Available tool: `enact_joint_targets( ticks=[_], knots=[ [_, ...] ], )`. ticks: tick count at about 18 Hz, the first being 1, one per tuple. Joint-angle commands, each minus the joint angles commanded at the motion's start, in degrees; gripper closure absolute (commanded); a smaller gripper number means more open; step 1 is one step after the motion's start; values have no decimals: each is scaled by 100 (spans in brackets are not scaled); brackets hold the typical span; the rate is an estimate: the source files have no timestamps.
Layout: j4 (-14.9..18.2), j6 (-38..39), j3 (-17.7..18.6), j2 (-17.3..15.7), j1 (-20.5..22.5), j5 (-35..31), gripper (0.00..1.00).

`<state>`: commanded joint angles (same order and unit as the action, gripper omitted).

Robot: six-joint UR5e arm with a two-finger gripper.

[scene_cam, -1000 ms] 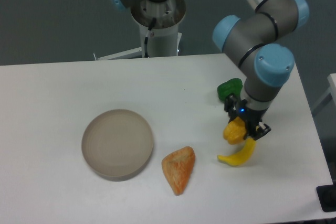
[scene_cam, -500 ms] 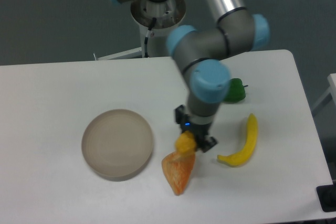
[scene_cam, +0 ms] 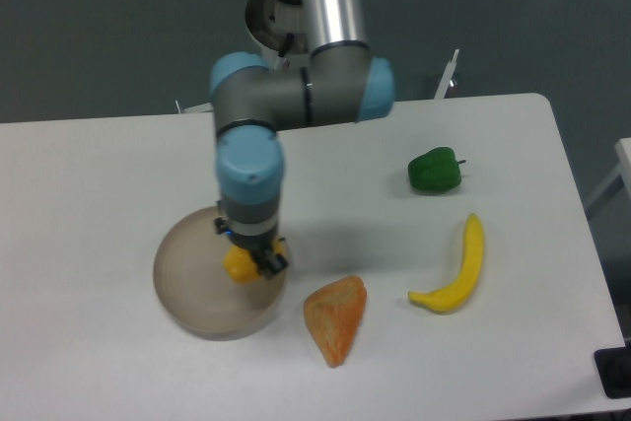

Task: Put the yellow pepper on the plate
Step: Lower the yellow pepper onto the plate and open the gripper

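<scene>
One small yellow pepper [scene_cam: 240, 265] hangs pinched in the gripper [scene_cam: 248, 263], a stubby, lumpy yellow-orange lump far smaller than the plate [scene_cam: 192, 288]. It sits over the plate's right half, inside the rim; whether it touches the dish cannot be told. The plate is round, shallow, matte grey-beige with a raised rim, and it lies on the white table [scene_cam: 89, 175]. Half a second ago the pepper was above the orange wedge [scene_cam: 336, 316], right of the plate; it has since travelled left and now hangs over the dish. The arm [scene_cam: 286, 96] has swung left with it, uncovering the green pepper [scene_cam: 435, 170] fully. The banana [scene_cam: 455, 269], the wedge and the plate lie where they were.
</scene>
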<state>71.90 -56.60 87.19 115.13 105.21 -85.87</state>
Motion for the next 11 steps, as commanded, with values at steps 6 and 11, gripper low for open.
enact_joint_targets(
  ticks=[6, 11],
  knots=[
    [-150, -9, 9, 36, -35, -61, 0],
    [-132, -26, -52, -87, -18, -360, 0]
  ],
)
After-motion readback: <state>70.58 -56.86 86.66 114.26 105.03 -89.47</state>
